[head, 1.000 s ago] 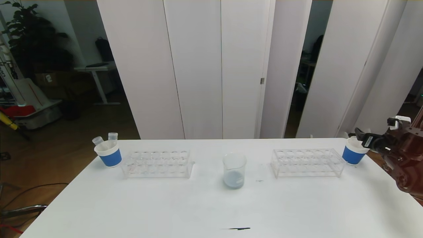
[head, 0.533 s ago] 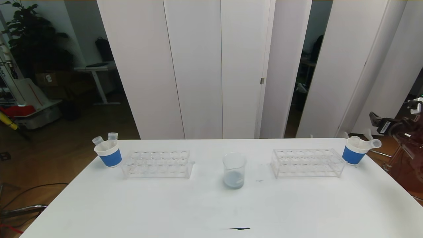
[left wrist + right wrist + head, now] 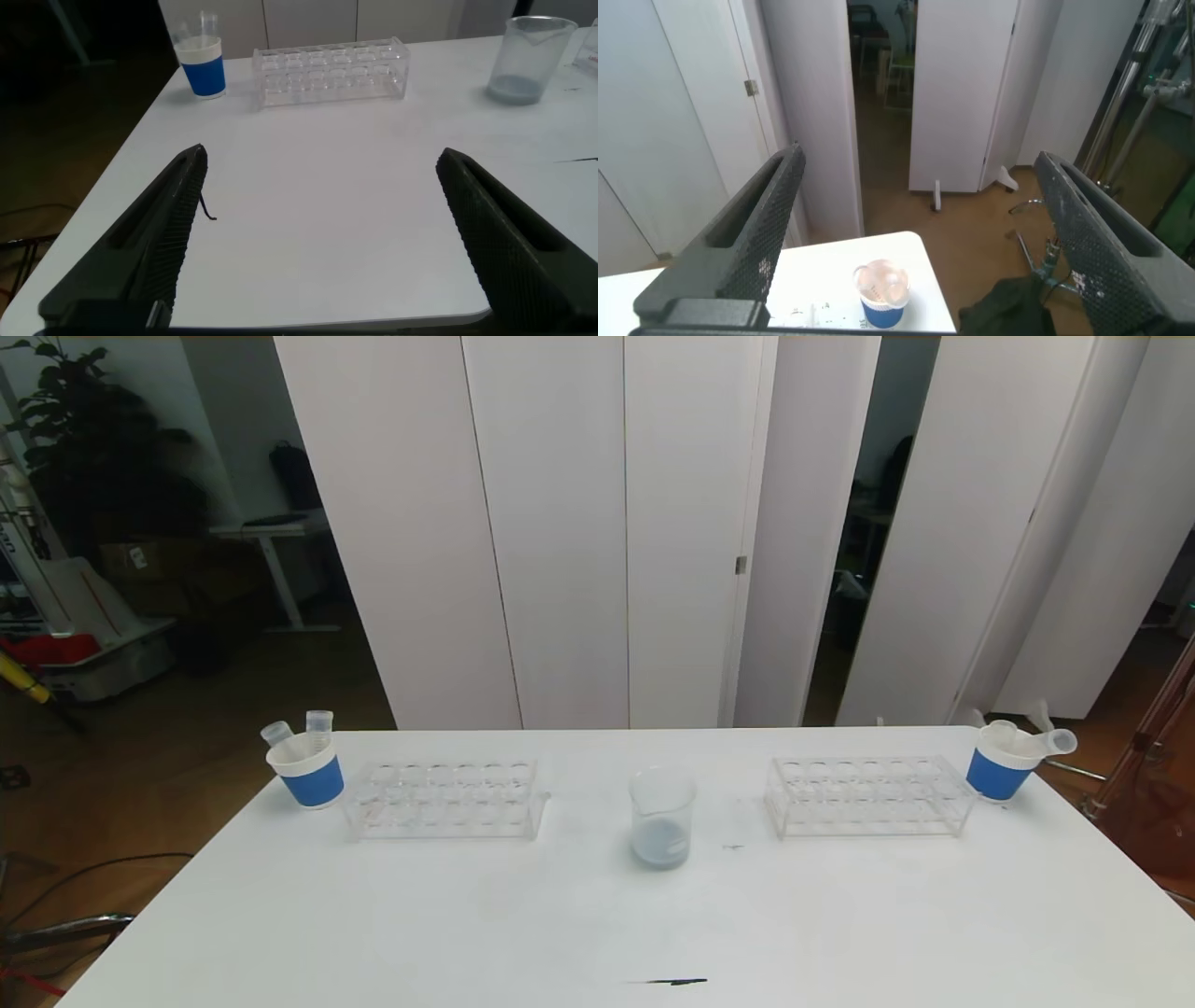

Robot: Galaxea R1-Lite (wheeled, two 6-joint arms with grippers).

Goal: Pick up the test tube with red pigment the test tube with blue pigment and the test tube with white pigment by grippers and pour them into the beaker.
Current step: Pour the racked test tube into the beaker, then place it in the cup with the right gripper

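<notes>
On the white counter, nearest the robot, lies a short dark mark. Farther in, at the middle, the beaker stands upright with a pale grey-blue layer of pigment at its bottom.

To either side of the beaker, slightly farther back, sit two clear test tube racks: the left rack and the right rack, both with their holes unfilled as far as can be seen.

Just beyond the left rack's outer end stands the left paper cup, white with a blue band, holding two clear tubes that stick up above its rim; their contents cannot be made out. Just beside the right rack's outer end, near the counter's far right corner, stands the right paper cup, with a clear tube leaning out over its rim toward the right. No tube showing blue or white pigment can be told apart in any view.

Neither arm shows in the head view. The left pincer hangs spread wide, holding nothing, off the counter's near left edge, looking across at the left cup, left rack and beaker. The right pincer is also spread wide and holds nothing, raised above and well apart from the right paper cup, which appears below it at the counter's corner.
</notes>
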